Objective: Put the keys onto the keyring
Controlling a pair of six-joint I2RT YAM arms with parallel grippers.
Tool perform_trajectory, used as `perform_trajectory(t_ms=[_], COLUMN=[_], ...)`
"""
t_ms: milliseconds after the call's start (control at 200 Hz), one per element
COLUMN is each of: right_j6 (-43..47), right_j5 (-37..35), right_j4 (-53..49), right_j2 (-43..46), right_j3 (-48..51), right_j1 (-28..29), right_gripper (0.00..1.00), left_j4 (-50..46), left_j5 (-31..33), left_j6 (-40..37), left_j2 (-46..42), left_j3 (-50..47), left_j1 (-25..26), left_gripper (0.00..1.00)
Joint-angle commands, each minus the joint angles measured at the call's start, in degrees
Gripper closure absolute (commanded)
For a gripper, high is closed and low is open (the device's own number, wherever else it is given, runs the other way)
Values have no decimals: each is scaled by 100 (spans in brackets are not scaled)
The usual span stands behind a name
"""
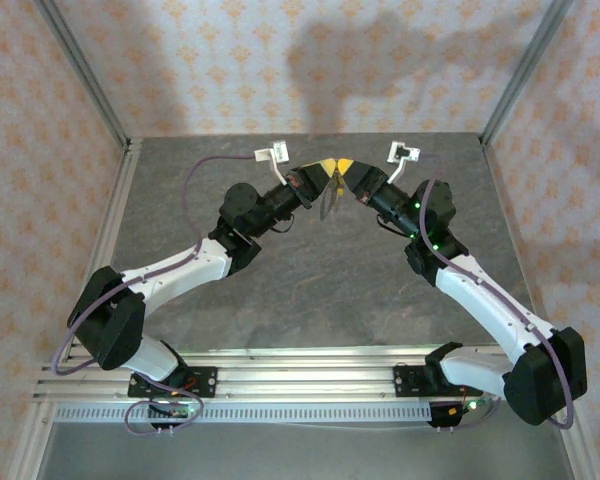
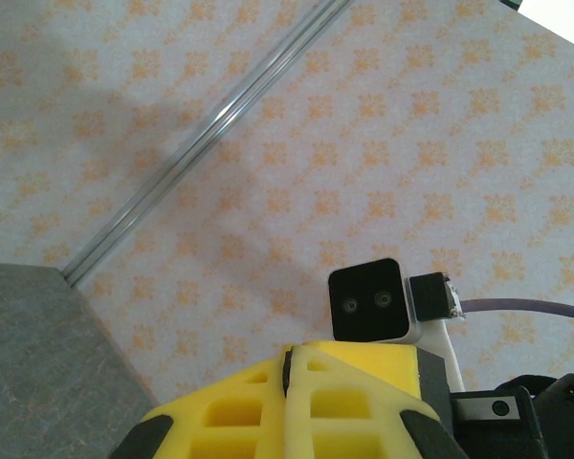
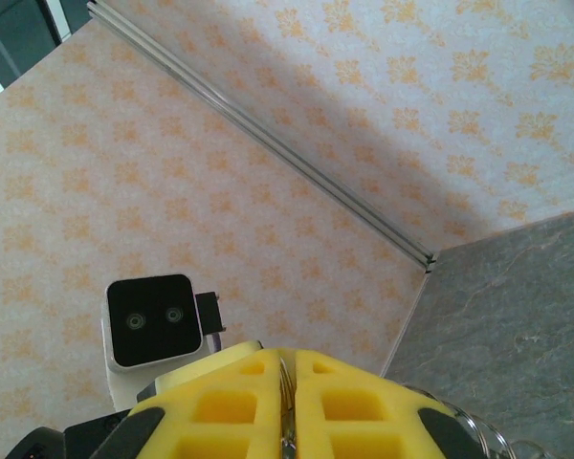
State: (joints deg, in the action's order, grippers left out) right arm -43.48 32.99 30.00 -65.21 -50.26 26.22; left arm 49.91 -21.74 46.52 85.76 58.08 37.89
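Note:
Both arms meet tip to tip above the far middle of the table. My left gripper (image 1: 326,168) (image 2: 289,356) is shut, with a thin dark strip (image 2: 289,375) pinched between its yellow fingers; I cannot tell what that strip is. My right gripper (image 1: 347,171) (image 3: 287,359) is shut on a bright doubled wire of the keyring (image 3: 287,413). A thin loop of the keyring (image 1: 328,203) hangs below the two tips. More of its wire curves out at the lower right of the right wrist view. The keys hang just below the yellow fingers.
The grey table (image 1: 310,280) has metal frame posts at its far corners (image 1: 130,140) and patterned walls behind. The right arm's wrist camera (image 2: 368,301) sits right behind the left fingers. The left arm's wrist camera (image 3: 151,320) sits just past the right fingers.

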Motion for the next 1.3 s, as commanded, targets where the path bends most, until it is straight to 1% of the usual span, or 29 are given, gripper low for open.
perform_trajectory(t_ms=[0,120,180,225,300,365,440,545,666,756,871,961,1111,1296], right_j6=[24,0,-26,-29,-20,-3,53,68,7,-2,23,77,276,364], right_j5=[190,190,211,246,286,287,287,380,599,895,1322,1678,2329,3078], right_j4=[301,329,352,358,341,277,152,5,-59,-209,-407,-574,-853,-943], right_j2=[13,13,-9,-38,-81,-105,-136,-181,-229,-493,-722,-948,-1378,-1888], right_j3=[-19,5,0,-17,-67,-96,-157,-260,-407,-609,-938,-1231,-1704,-2119], right_j1=[50,50,50,50,50,50,29,-86,-271,-459,-695,-829,-962,-1134], right_gripper=[89,88,89,92,100,100,100,100,100,100,100,100,100,100], left_j4=[299,294,291,285,223,44,-491,-1019,-1360,-1792,-2343,-2634,-3224,-3753], left_j5=[59,52,42,34,-22,-110,-42,59,-13,-119,-463,-881,-1772,-2842], left_j6=[6,6,6,6,-1,-111,-361,-642,-694,-858,-1101,-1216,-1371,-1474], left_j2=[-86,-68,-55,-42,-20,-36,-156,-375,-568,-715,-792,-729,-413,135], left_j3=[89,107,124,133,178,249,343,380,394,462,660,874,1440,2153], left_j1=[43,52,52,60,61,61,53,-70,-350,-562,-848,-1054,-1323,-1559], left_gripper=[100,100,100,100,100,100,100,88,67,57,53,51,50,50])
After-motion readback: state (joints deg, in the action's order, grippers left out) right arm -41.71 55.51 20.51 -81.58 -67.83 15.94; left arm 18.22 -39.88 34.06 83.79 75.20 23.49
